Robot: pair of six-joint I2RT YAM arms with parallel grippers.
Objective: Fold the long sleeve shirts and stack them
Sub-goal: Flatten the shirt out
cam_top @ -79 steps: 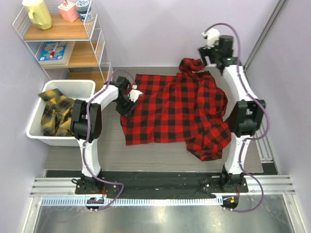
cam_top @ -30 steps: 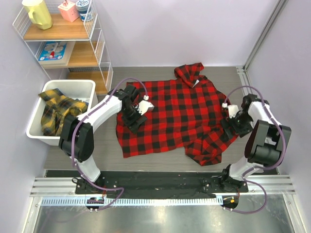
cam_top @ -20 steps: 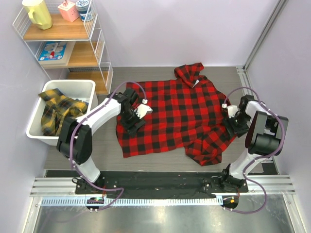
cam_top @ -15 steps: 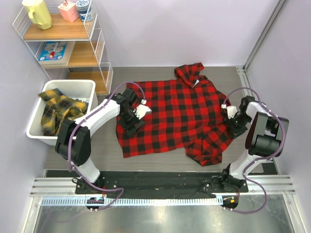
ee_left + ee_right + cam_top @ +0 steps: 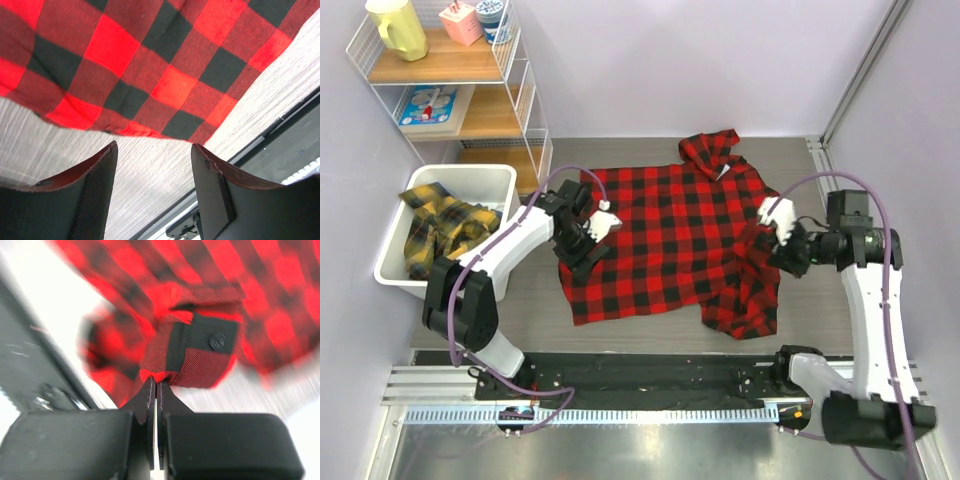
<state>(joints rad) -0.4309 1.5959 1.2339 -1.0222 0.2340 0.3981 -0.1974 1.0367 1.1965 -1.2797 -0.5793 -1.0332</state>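
A red-and-black checked long sleeve shirt lies spread on the table, collar at the right. My left gripper hovers over the shirt's left edge. In the left wrist view it stands open, with bare table between the fingers and the shirt's hem just beyond the tips. My right gripper is at the shirt's right side, raised off the table. In the right wrist view it is shut on a buttoned cuff of that shirt. Yellow-and-black checked shirts lie bunched in the bin.
A white bin stands at the left of the table. Behind it is a wire shelf with a yellow jug, cartons and a book. A metal rail runs along the near edge, and a frame post stands at the back right.
My right gripper has shut on the shirt's right cuff and lifted it up and inward, the arm rising. My left gripper has drifted slightly left and stays open.
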